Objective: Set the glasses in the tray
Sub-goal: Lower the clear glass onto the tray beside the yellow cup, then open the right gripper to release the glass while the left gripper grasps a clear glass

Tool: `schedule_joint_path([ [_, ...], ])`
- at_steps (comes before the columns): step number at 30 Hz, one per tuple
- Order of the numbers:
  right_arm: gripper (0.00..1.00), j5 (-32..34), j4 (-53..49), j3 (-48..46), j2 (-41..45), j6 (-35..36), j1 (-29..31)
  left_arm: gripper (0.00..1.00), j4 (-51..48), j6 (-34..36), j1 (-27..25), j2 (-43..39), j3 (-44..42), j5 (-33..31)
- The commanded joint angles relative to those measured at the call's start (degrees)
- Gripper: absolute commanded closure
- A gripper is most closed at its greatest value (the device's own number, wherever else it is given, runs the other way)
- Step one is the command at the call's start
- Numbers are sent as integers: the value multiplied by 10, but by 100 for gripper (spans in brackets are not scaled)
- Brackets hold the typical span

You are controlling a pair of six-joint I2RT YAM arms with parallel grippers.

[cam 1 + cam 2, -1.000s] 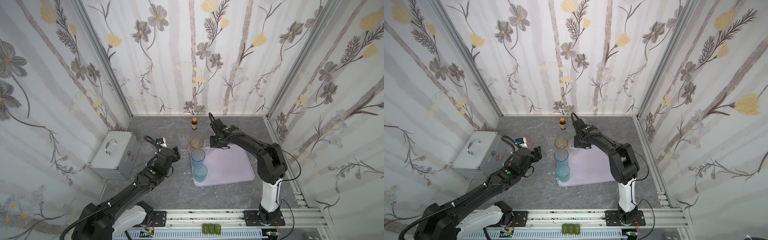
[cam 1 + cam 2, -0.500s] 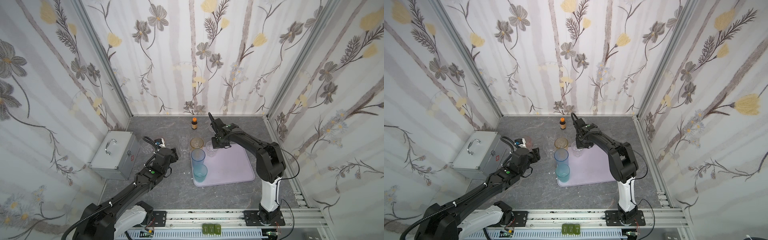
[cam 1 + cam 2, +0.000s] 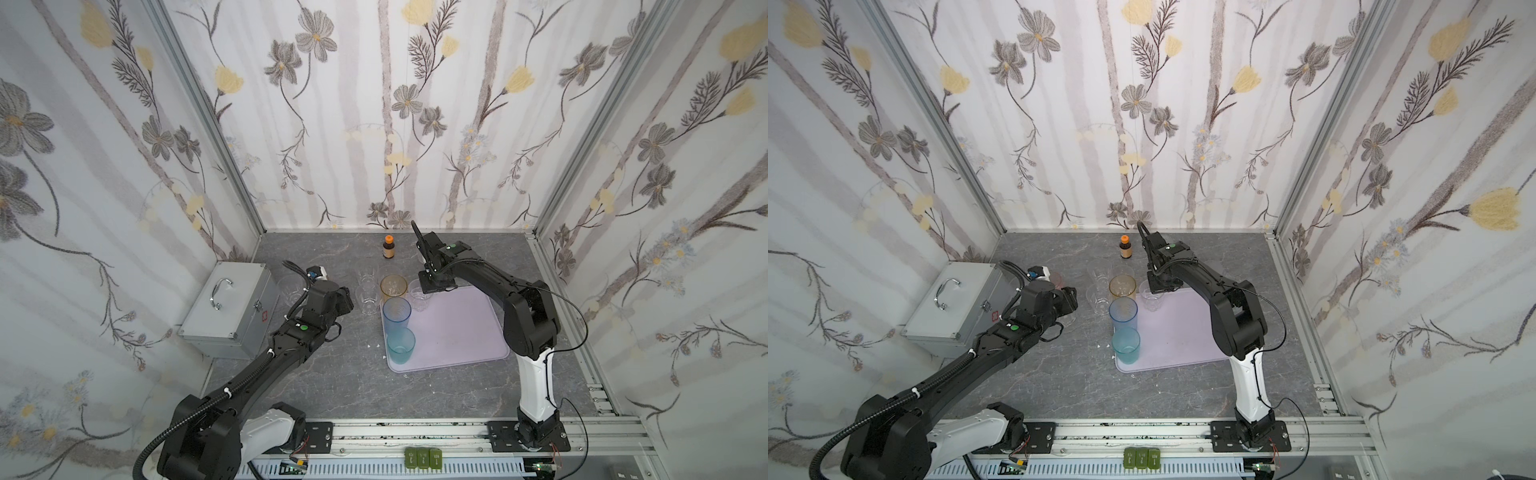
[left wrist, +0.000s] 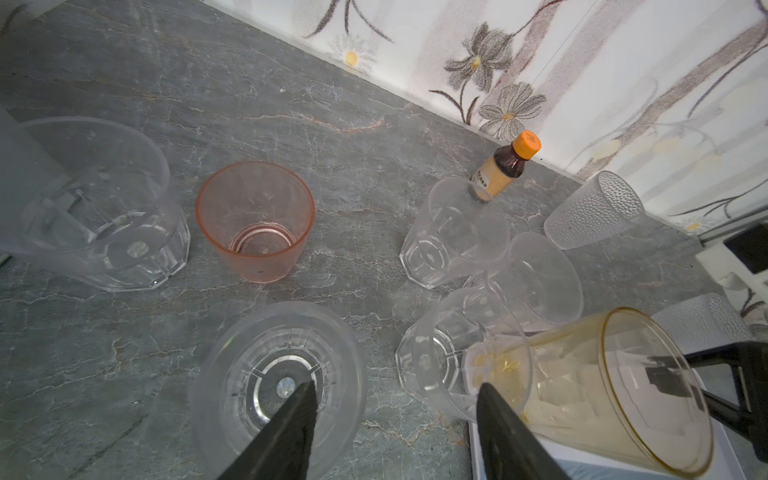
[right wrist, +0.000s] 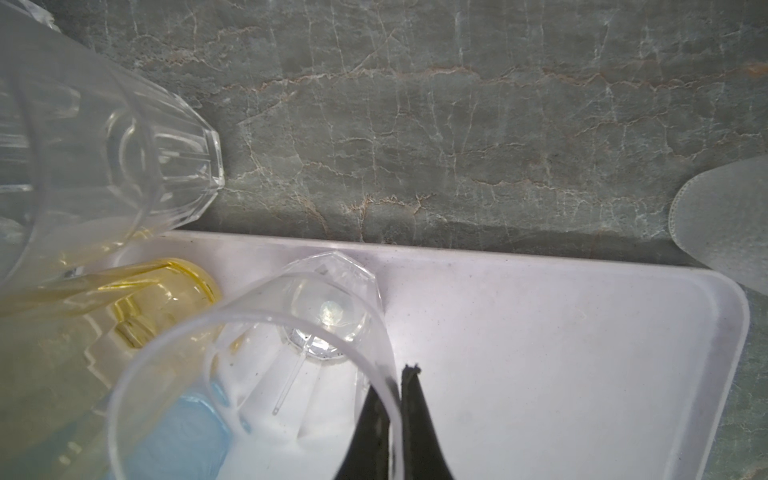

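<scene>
Pinching the probably light, slippery clear faceted glass [image 5: 257, 365] by its thin rim, right fingers [image 5: 415, 424] clamp; left fingers [image 4: 291, 432] gape empty.

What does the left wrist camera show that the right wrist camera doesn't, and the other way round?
Only the left wrist view: the pink glass, the brown bottle with its orange cap, and the left end effector open above clear glasses on the tabletop.
Only the right wrist view: the right end effector's pinch on the rim of a clear faceted glass over the tray.
Both: the amber glass, the grey tabletop and part of the tray.
</scene>
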State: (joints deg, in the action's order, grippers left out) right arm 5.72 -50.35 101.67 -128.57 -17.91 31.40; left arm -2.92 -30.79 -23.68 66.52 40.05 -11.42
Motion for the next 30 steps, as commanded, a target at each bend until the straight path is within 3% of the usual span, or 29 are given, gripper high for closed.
schedule_joint_path([
  [1,85,-12,25,-4,0,2,1,36,-18,17,4,22,28,16],
  [5,73,-28,31,-10,20,-3,-1,33,-25,34,9,52,53,28],
  [9,58,-64,35,-13,55,2,-1,31,-25,15,43,81,64,117],
  [12,52,-48,35,-24,82,2,-3,31,-29,16,49,96,81,133],
  [25,51,-38,117,-179,186,-34,-21,39,-59,63,41,209,180,126],
  [30,51,-35,138,-215,209,-44,-30,43,-74,79,35,250,210,151],
])
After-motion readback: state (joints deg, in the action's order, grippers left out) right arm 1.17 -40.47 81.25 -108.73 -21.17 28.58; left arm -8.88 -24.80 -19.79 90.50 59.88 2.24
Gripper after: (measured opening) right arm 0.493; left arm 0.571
